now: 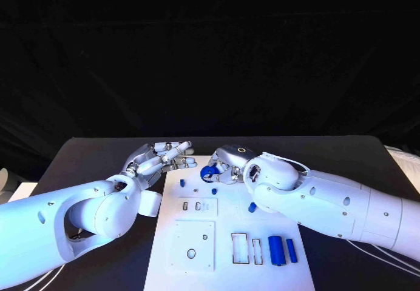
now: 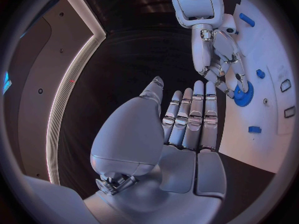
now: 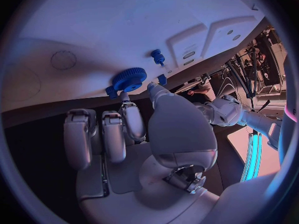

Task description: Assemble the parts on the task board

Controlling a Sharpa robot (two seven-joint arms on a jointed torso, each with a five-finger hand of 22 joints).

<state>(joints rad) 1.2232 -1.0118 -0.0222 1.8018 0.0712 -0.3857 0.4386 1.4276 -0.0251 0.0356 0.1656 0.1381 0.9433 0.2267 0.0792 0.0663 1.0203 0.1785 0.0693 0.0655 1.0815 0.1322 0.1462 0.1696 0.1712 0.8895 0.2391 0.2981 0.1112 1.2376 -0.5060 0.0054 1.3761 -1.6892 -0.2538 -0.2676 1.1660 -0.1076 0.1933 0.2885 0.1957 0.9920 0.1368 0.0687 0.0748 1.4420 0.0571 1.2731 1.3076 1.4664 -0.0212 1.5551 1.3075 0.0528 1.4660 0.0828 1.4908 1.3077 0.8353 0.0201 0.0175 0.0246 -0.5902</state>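
Right hand (image 1: 226,165): silver, many-fingered, on a white arm reaching across the flat white task board (image 1: 229,267) to its far end, fingers curled down and pinching a round blue toothed gear (image 1: 209,174) that sat at the board's far edge. Left hand (image 1: 160,159): silver, palm turned up, fingers straight and slightly spread, holding nothing, poised just beside the board's far left corner. Two blue cylindrical pegs (image 1: 281,250) lay side by side on the board's near right part.
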